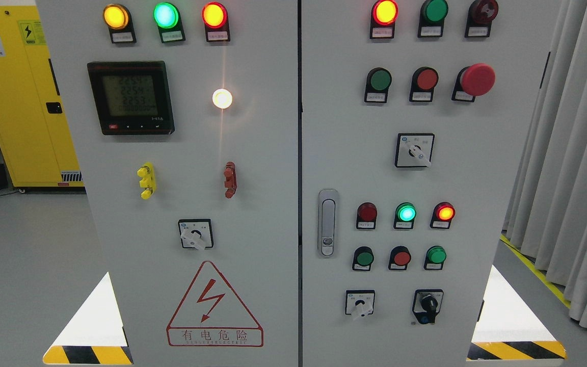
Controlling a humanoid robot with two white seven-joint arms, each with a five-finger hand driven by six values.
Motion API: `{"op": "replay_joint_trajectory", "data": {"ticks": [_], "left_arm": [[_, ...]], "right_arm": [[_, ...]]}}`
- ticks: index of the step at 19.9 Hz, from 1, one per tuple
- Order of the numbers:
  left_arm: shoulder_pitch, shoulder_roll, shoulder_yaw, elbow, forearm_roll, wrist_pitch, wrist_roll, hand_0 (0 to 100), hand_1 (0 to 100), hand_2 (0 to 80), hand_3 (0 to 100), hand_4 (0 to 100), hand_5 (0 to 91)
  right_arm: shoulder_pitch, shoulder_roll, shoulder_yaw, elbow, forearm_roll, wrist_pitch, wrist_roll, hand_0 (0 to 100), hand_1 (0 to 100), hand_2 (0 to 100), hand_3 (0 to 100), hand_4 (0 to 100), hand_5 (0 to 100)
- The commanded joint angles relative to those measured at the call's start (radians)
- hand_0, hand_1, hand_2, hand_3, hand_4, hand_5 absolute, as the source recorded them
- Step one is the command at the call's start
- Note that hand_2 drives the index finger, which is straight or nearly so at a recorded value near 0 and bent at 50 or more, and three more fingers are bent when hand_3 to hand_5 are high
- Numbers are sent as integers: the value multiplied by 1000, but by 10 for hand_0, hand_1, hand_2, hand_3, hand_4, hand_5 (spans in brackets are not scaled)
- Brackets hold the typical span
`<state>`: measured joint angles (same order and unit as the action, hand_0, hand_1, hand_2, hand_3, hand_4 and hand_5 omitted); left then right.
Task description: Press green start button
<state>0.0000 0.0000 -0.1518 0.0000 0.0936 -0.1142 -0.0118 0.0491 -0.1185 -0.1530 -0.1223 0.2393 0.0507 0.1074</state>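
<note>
So neither robot hand showed anywhere in the head view, meaning I couldn't tell if they were open, closed or gripping anything. The grey control cabinet (273, 204) filled the frame, and green buttons sat on its right door: one (379, 80) at upper right beside a red button (426, 79) and a big red mushroom button (477, 79), plus two lower down (364, 258) (435, 255). A lit green lamp (405, 212) glowed right of center, and a yellow cabinet (18, 92) stood at far left.
</note>
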Motion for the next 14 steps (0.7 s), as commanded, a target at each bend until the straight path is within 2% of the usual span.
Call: {"op": "replay_joint_trajectory", "data": {"ticks": [1,9,11,14], "left_arm": [[2,17,0,-23,0,-1,-1,120,556,0,0,0,0],[2,17,0,-23,0,-1,-1,120,556,0,0,0,0],[2,15,0,-23,0,-1,-1,120,556,0,0,0,0],[2,14,0,-23,0,-1,-1,120,556,0,0,0,0]], "right_arm": [[0,0,1,0,0,0,0,151,265,0,0,0,0],[2,5,6,-26,-2,-12,0,151,265,0,0,0,0],[27,8,12,-119,0,-12,-2,151,265,0,0,0,0],[109,11,12,-320,5,-15,2,149,269,0,0,0,0]]}}
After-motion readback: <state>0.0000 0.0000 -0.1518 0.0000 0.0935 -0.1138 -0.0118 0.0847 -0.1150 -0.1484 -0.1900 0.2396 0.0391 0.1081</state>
